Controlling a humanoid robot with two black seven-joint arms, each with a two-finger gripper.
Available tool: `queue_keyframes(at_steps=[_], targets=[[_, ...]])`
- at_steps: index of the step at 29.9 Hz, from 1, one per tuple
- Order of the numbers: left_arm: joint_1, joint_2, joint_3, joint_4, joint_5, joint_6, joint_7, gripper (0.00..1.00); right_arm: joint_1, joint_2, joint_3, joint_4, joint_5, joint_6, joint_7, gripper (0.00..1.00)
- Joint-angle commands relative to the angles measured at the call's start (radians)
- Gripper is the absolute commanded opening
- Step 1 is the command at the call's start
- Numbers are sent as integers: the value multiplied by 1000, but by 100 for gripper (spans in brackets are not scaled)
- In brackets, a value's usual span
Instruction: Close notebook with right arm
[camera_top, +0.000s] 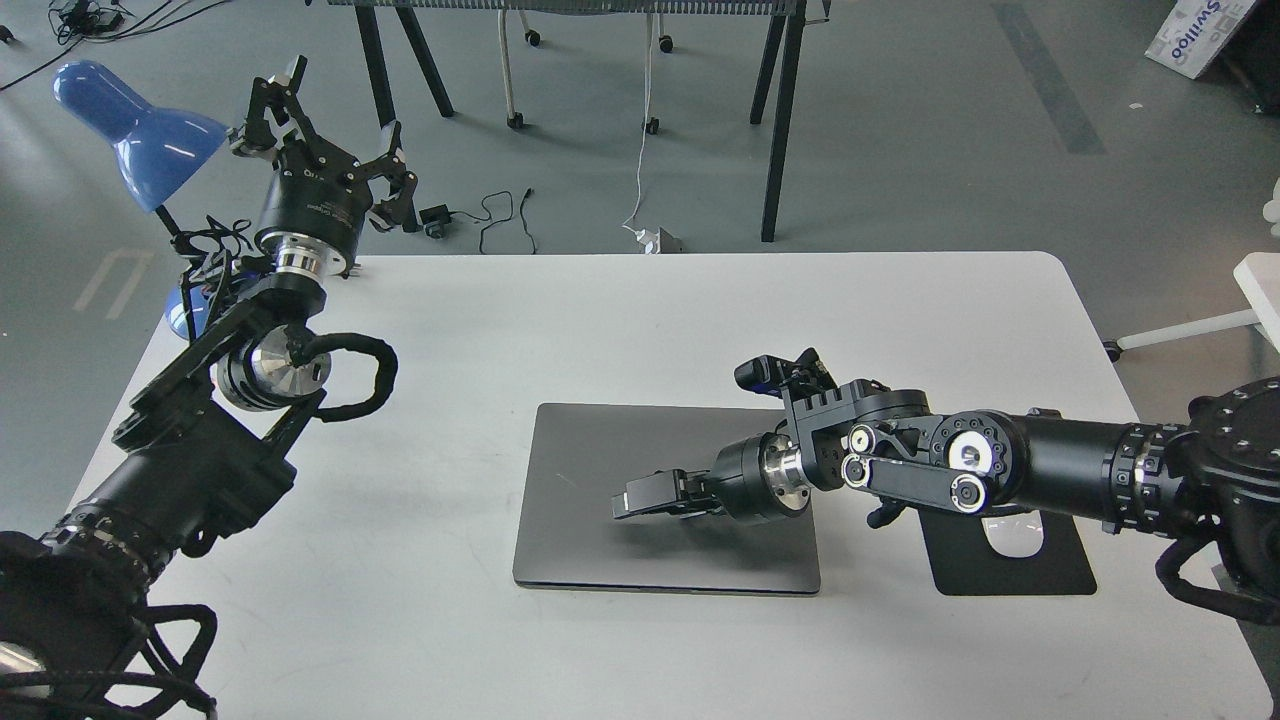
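At the far left, a blue lamp (135, 130) stands on the corner of the white table (450, 320), its shade tilted up and away. Just beside it my left gripper (320, 150) is raised above the table's back edge, fingers spread wide apart and holding nothing. Near the middle of the table lies the laptop (600, 470), its grey lid flat down on the base, fully shut. My right arm (1000, 460) reaches in from the right edge, low over the table, and my right gripper (650, 495) lies over the lid's middle, pointing left. Its fingers are spread apart and grip nothing; whether they press on the lid or sit just above it I cannot tell. Right of the laptop, partly under my forearm, a black mousepad (1010, 570) carries a white mouse (1015, 535).
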Motion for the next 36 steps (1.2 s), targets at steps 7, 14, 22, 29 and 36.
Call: queue_keyframes(at_steps=[7,14,22,29,36], targets=[[0,0,0,-1,0,0,0,100,19,0,23,-8,11,-3,3,100],[0,0,0,-1,0,0,0,100,27,-1,322,-76,14,-3,1,100],[0,0,0,-1,0,0,0,100,-5,3,748,-261,151,-9,3,100],[0,0,0,1,0,-1,0,100,-30,-1,952,-296,451,-47,10,100],[0,0,0,1,2,-1,0,100,-107,-3,1149,-288,577,-93,12,100]])
